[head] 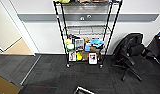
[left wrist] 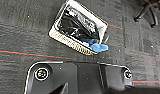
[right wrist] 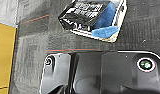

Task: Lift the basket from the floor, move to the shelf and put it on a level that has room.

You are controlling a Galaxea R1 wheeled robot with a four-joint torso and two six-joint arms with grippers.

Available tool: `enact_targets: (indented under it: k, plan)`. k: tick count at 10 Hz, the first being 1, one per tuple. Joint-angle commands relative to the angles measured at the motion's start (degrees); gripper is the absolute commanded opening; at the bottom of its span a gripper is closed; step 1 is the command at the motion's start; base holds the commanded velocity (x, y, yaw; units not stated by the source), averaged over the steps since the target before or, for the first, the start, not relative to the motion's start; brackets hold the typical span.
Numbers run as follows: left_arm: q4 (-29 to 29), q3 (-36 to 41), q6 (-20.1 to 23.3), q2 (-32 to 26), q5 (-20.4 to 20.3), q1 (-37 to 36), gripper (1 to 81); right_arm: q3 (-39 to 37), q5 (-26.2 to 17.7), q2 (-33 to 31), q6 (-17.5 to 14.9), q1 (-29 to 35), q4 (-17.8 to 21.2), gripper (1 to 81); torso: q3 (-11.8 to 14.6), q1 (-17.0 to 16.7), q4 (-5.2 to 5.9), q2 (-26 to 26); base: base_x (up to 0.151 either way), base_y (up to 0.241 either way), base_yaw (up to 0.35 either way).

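Both my wrists hang above the floor [head: 53,75], cameras tipped down at the carpet. I cannot tell from either wrist view whether the left or the right pincer is wide or narrow — the fingers are not clear to me.

The basket [left wrist: 78,28] sits on the dark carpet tiles below and ahead of both wrists, apart from them, nothing touching it. In the left wrist view I see its beige woven side and pale rim, with dark plastic-wrapped contents inside and a blue item [left wrist: 99,47] poking over one corner. The right wrist view shows the same basket [right wrist: 116,35] from the other side, the blue piece again at the rim. Thin red lines cross the carpet near it.

In the head view a corner of the basket [head: 82,90] peeks in at the bottom edge, on the floor in front of me. Straight ahead, well apart from it, stands the shelf [head: 87,32] against the white wall — its lower tiers crowded with colourful items, and one level [head: 87,27] above them that looks bare. A black office chair [head: 128,53] stands to the right of the shelf.
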Motion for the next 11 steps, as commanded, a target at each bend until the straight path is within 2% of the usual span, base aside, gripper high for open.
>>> enact_targets:
  k: [1,8,9,11]
  plan:
    - [0.3,0.7,-0.2,-0.8,2.3,-2.9,81.1,0.2,-2.2,-0.7,0.0,2.7,-0.2,81.1,0.0,0.0,0.00,0.0,0.000,0.000,0.000]
    - [-0.2,-0.8,-0.2,0.1,3.2,-1.3,81.1,-2.5,-2.3,1.4,0.0,1.8,0.1,81.1,0.0,0.0,0.00,0.0,0.000,0.000,0.000]
    - [-0.2,-0.9,-0.2,0.0,3.2,-1.2,81.1,-2.6,-2.2,1.5,0.0,1.5,0.1,81.1,0.0,3.7,0.00,-5.7,0.000,0.000,0.000]
    - [-0.4,-0.9,-0.3,0.1,3.6,-1.3,81.1,-2.6,-2.2,1.5,0.0,0.8,0.0,81.1,0.0,4.4,0.00,-6.9,0.000,0.000,0.000]
